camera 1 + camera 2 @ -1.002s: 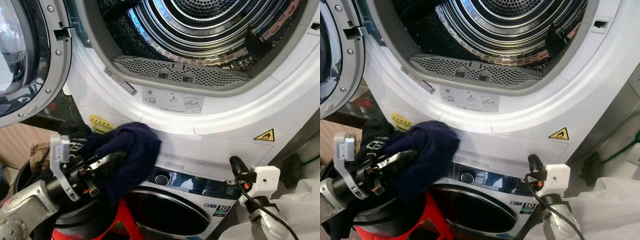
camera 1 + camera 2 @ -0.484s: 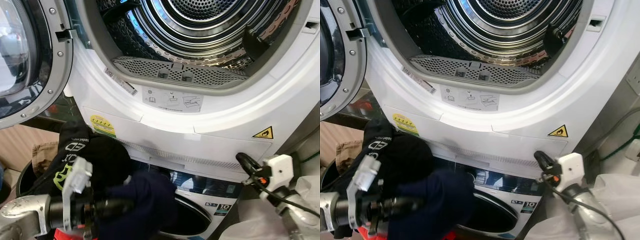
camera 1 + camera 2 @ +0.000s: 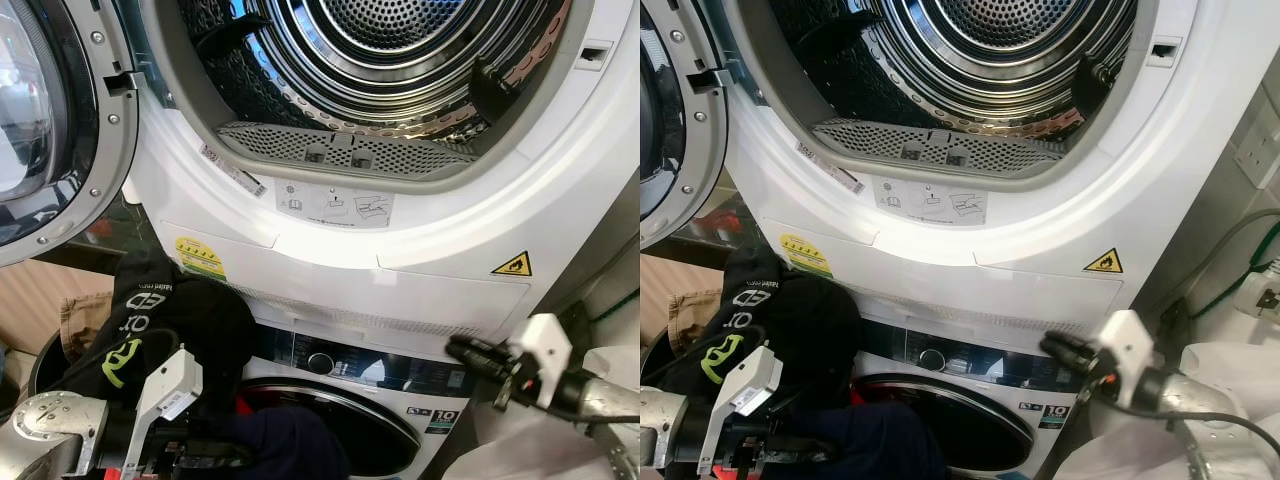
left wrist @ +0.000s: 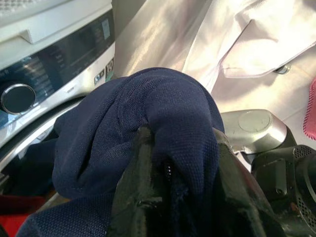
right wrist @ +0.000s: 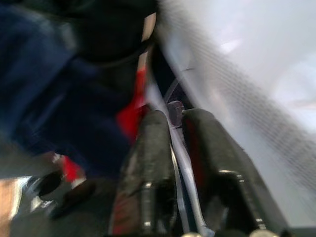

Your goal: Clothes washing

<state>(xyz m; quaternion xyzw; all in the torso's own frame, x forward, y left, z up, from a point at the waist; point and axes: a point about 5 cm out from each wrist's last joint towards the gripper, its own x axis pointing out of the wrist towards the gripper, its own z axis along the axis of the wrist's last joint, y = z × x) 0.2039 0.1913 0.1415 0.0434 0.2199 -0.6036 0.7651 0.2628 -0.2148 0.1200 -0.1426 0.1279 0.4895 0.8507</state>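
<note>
The dryer drum (image 3: 400, 60) stands open above the washer, whose control panel (image 3: 350, 365) and round door (image 3: 370, 430) are in front of me. My left gripper (image 4: 168, 173) is shut on a navy cloth (image 3: 285, 450) that drapes over its fingers, low in front of the washer door. A black garment with a green logo (image 3: 170, 320) is heaped on a dark basket (image 3: 40, 360) at my left. Level with the washer panel on the right, my right gripper (image 3: 462, 352) points left with its fingers (image 5: 153, 148) close together and nothing between them.
The dryer's door (image 3: 50, 120) hangs open at the upper left. A beige garment (image 3: 75, 320) lies behind the basket, and something red (image 3: 245, 405) shows below the black garment. White plastic sheeting (image 3: 610, 370) covers the floor at the right.
My left gripper has dropped with the navy cloth from the dryer's lower panel to the washer door. My right gripper has turned to point left. The view has shifted slightly.
</note>
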